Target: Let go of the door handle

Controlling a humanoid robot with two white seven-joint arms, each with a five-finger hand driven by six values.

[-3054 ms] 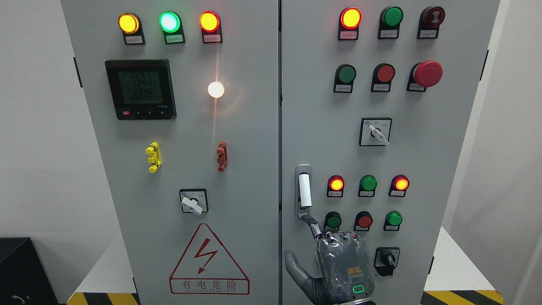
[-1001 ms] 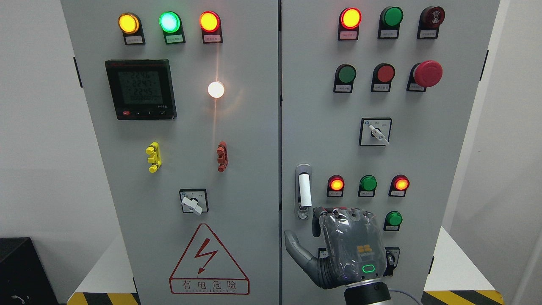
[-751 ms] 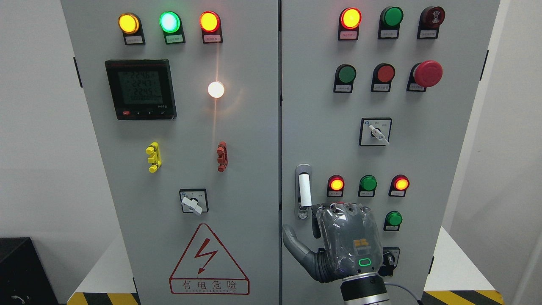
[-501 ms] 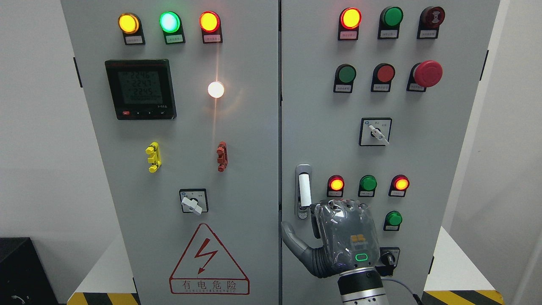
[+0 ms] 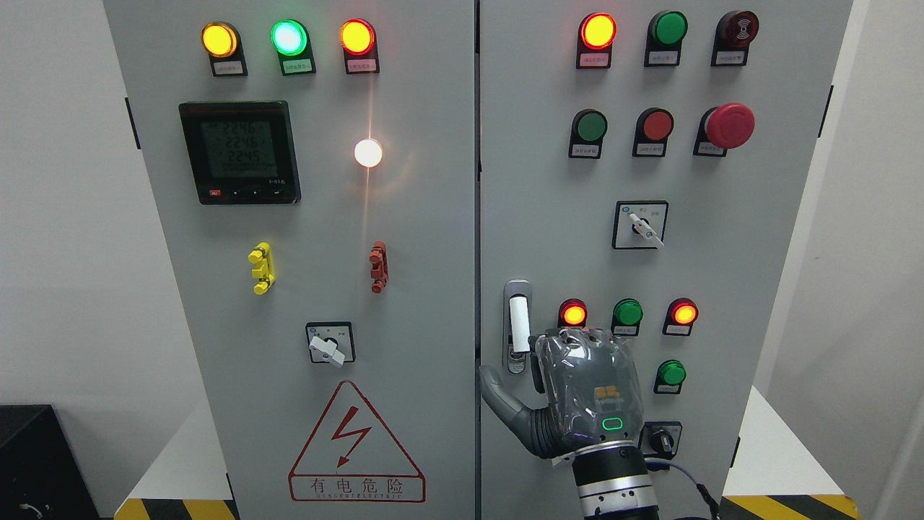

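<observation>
Right hand (image 5: 588,393) sits beside the handle (image 5: 518,325), fingers curled, holding nothing. Pulling away sloppy could bump the green button (image 5: 671,373) nearby.

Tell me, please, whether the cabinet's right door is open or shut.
Shut: the right door lies flush with the left door, with only a thin even seam between them, and the handle stands vertical.

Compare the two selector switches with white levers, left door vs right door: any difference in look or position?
The left door switch sits low on its panel, just above the red warning triangle; the right door switch sits mid-panel, above the door handle. The left lever looks broad and blocky, the right lever slimmer. Shared: square black-framed plates, white levers pointing down-right.
</observation>
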